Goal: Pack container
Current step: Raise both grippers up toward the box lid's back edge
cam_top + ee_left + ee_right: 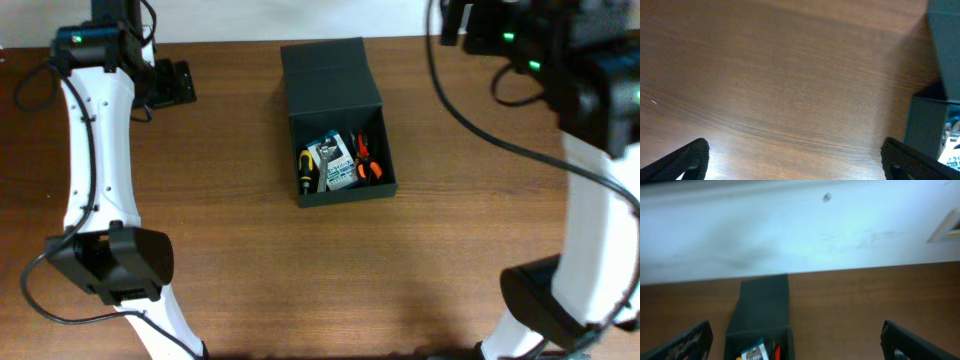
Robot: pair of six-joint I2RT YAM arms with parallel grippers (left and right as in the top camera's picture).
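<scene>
The container [345, 185], a dark green-black box, stands open at the table's middle with its flap lid [328, 75] laid back. Inside lie a yellow-and-black screwdriver [307, 168], a blue-and-white card pack [336, 163] and orange-handled pliers [366, 160]. My left gripper [797, 162] is open over bare wood to the left of the box, whose wall [925, 125] shows at the left wrist view's right edge. My right gripper [799, 342] is open and holds nothing. It sits up and away from the box [760, 332], looking across it toward the wall.
The brown wooden table [240, 250] runs to a white wall [790, 230] at the back. The left arm's white links [95, 150] stand along the left side, the right arm's [590, 200] along the right.
</scene>
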